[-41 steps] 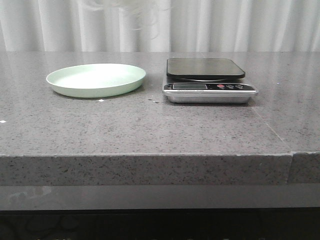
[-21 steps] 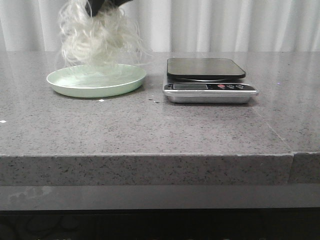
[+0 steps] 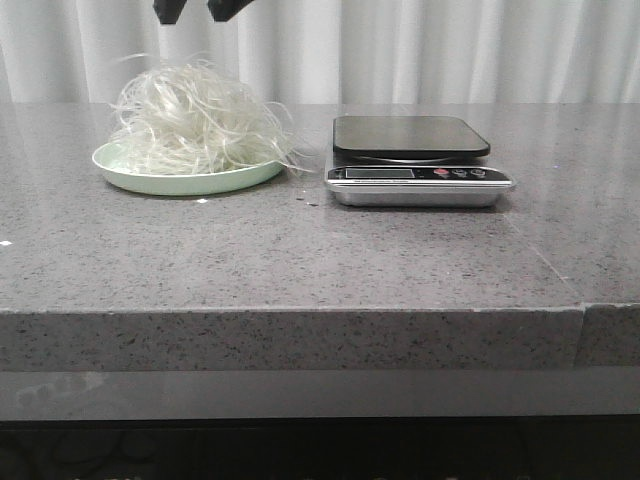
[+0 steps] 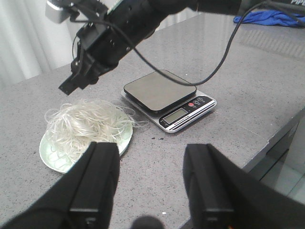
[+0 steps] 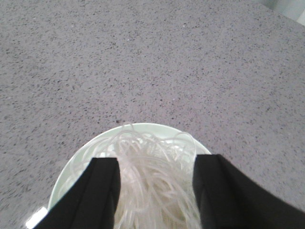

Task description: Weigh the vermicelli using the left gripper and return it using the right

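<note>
— Where's the right arm?

— Reaching across from the far side, up above the plate [image 3: 180,182]. From the front only the two dark fingertips of the right gripper [image 3: 199,10] poke in at the top edge, hanging over the vermicelli [image 3: 195,125] and not touching it. The left wrist camera shows more: a black arm with a cable looped along it, tilted down toward the plate, its tip [image 4: 71,82] just above the noodles.

— Is it holding anything?

— No. Its jaws are spread with nothing between them; through the right wrist camera I can see the noodle strands [image 5: 155,183] and the plate's rim [image 5: 157,128] in the gap between the two black fingers [image 5: 97,200].

— And the left one?

— The left gripper [image 4: 155,183] is pulled back on the near side, well apart from the plate, looking down over the counter. Its fingers are wide apart too, and empty.

— So where are the noodles?

— Heaped on the pale green plate, a fluffy white tangle with a few strands spilling past the rim toward the scale [image 3: 418,162]. The scale sits just beside the plate, with a bare dark platform.

— Can you read anything on the scale?

— No. There's a small display and some buttons, one of them red, on the front strip, but any lettering is too small to make out.
</note>
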Controlling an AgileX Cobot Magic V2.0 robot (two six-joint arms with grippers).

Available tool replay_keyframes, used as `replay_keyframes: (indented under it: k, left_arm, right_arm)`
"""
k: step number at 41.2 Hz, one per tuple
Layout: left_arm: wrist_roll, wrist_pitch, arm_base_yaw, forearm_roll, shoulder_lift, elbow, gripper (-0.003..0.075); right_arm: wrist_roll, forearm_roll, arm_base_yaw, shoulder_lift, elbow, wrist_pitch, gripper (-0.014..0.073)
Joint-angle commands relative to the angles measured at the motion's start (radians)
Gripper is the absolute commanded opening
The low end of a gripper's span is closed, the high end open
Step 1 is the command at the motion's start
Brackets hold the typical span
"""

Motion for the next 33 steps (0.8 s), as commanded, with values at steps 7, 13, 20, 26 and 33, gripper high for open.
replay_keyframes:
  k: [7, 13, 20, 26, 33]
  left_arm:
    - [-0.001, -0.080, -0.006, -0.011, 0.008, -0.025, 0.0386]
    - [-0.001, -0.084, -0.006, -0.011, 0.008, -0.025, 0.0386]
    - [-0.001, -0.084, -0.006, -0.011, 0.008, -0.025, 0.0386]
    - [-0.001, -0.084, -0.006, -0.011, 0.008, -0.025, 0.0386]
    - [-0.001, -0.084, -0.006, -0.011, 0.008, -0.025, 0.0386]
  right_arm:
    - [0.009, 0.003, -0.021, -0.198, -0.053, 0.136, 0.0461]
    - [0.050, 0.003, -0.032, -0.278, -0.050, 0.226, 0.0461]
    - [0.064, -0.023, -0.032, -0.378, 0.039, 0.254, 0.0461]
    - [0.074, -0.063, -0.032, -0.510, 0.253, 0.168, 0.0461]
    - [0.084, -0.076, -0.059, -0.710, 0.542, 0.022, 0.0461]
